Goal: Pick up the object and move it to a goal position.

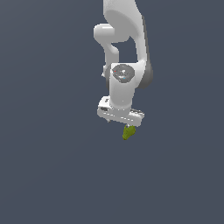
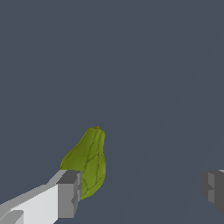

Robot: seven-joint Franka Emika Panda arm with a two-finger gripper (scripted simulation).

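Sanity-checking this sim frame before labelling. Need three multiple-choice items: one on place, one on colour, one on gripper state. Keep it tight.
1. Where is the pear-like object relative to the gripper?
A. Centred between the fingers
B. Beside one finger, off-centre
C. Out of view

2. What colour is the object?
A. Olive-green
B. Red
C. White

3. How do the jaws stand?
A. Shut on the object
B. Shut on nothing
C. Open wide

Key: 1 B, wrist view shows it next to one finger; 2 A, green in both views; 3 C, a wide gap separates the fingers.
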